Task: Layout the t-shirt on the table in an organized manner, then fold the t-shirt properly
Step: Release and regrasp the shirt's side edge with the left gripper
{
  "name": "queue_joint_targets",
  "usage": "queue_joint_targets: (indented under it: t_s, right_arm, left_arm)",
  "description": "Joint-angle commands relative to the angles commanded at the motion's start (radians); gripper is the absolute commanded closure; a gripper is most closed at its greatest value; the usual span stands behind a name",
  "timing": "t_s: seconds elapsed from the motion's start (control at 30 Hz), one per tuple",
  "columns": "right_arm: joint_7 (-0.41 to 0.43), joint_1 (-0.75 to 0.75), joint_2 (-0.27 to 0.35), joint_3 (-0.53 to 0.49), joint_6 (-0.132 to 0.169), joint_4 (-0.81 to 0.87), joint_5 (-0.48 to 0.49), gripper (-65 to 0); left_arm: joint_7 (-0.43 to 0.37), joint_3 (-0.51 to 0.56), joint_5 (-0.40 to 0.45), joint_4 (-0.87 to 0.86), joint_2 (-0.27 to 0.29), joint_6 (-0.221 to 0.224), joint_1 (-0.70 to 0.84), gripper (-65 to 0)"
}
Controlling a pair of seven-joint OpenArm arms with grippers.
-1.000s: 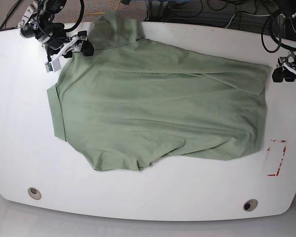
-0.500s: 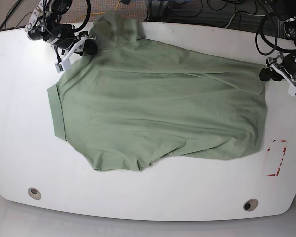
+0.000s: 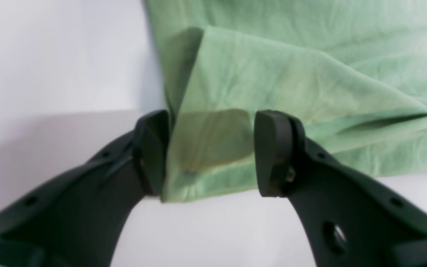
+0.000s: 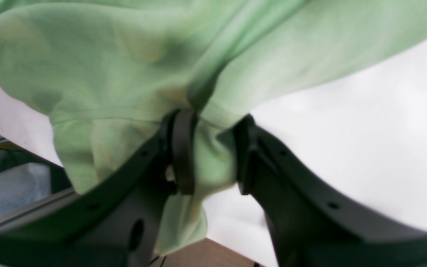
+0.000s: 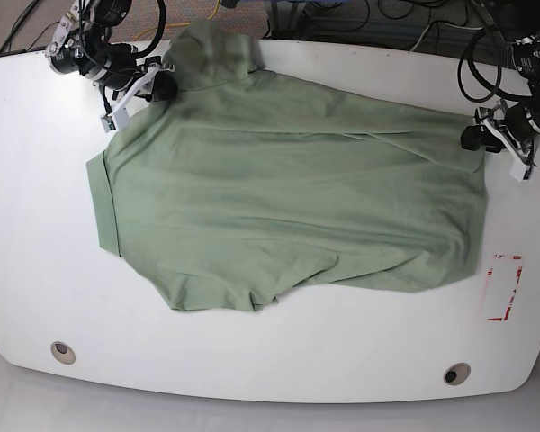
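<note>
Since the earlier frames the left claw (image 5: 479, 139) has slid inward from the table's edge until it meets the hem corner of the polo shirt (image 5: 288, 202), while the right claw (image 5: 142, 85) has settled at the shoulder by the sleeve that hangs toward the back edge. In the left wrist view the left claw's jaws are spread, with the folded-over hem corner lying between them and one pad (image 3: 272, 152) clear of the cloth, so nothing is pinched yet. In the right wrist view the right claw's jaws are partly closed with a bunch of sleeve fabric between them; whether they truly grip it I cannot tell.

The shirt lies across the middle of the white table (image 5: 279, 360), mostly spread, collar side toward the right arm. Judging by this, the laying-out is well along but not finished: the far sleeve is bunched over the edge, though the near sleeve lies out toward the front edge, and the hem corner is doubled back. All folding seems still to come. The red tape mark (image 5: 504, 288) lies just beyond the hem.
</note>
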Motion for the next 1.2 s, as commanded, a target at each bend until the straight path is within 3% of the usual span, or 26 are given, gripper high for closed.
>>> queue_joint_targets:
  t_s: [0.27, 0.7, 0.9, 1.2]
  right_arm:
    - [0.000, 0.012, 0.000, -0.002, 0.000, 0.000, 0.000, -16.0]
    - [0.000, 0.014, 0.000, -0.002, 0.000, 0.000, 0.000, -16.0]
    - [0.000, 0.014, 0.000, -0.003, 0.000, 0.000, 0.000, -16.0]
    - [0.000, 0.029, 0.000, -0.003, 0.000, 0.000, -0.002, -16.0]
  left_arm:
    - [0.002, 0.000, -0.002, 0.003, 0.000, 0.000, 0.000, -25.0]
    - [0.002, -0.003, -0.003, 0.038, -0.005, 0.000, 0.006, -25.3]
    - [0.003, -0.003, -0.003, 0.124, -0.005, 0.000, 0.032, -33.1]
    - [0.052, 0.000, -0.003, 0.130, -0.003, 0.000, 0.029, -33.2]
